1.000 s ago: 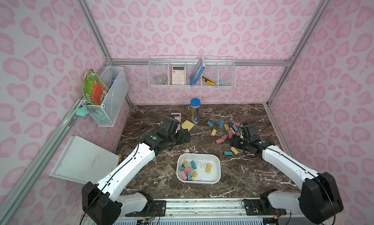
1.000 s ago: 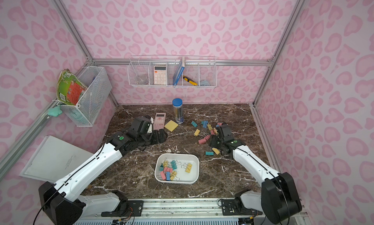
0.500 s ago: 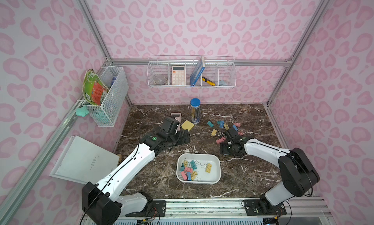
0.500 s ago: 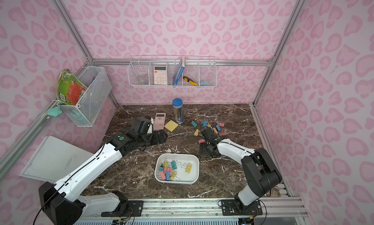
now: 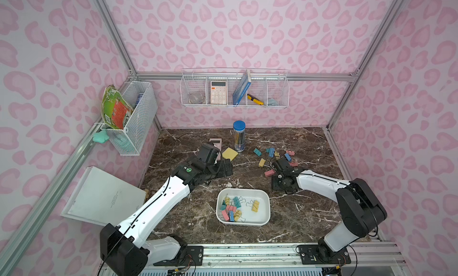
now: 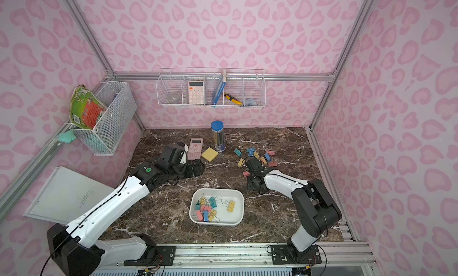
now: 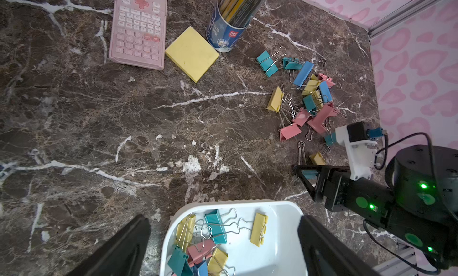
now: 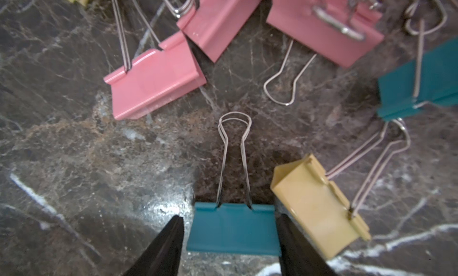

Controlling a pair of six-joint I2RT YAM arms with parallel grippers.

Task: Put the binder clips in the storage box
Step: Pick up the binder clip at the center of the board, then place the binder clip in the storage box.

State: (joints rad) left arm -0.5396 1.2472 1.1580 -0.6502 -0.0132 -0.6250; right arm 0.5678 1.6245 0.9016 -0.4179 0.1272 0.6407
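Several pastel binder clips (image 5: 272, 153) (image 6: 257, 154) (image 7: 312, 96) lie loose on the marble at the right. More of them (image 5: 233, 207) (image 7: 215, 227) lie in the white storage box (image 5: 266, 200) (image 6: 241, 200) (image 7: 285, 207). My right gripper (image 5: 274, 185) (image 6: 249, 185) (image 8: 229, 216) is down at the near edge of the pile. It is open, and a teal clip (image 8: 233, 230) (image 7: 309, 174) lies between its fingers: one finger touches it, the other stands a narrow gap off. My left gripper (image 5: 223, 168) (image 6: 195, 168) (image 7: 224, 217) is wide open and holds nothing.
A yellow clip (image 8: 314, 205) lies against the right gripper's outer side, pink clips (image 8: 153, 81) just beyond. A pink calculator (image 7: 138, 26), a yellow sticky pad (image 7: 192, 52) and a pencil tube (image 5: 239, 135) stand at the back. Wire baskets (image 5: 234, 91) hang on the walls.
The right arm swung inward and its gripper came down at the near edge of the pile. Its jaws narrowed around the teal clip. The left arm has not moved.
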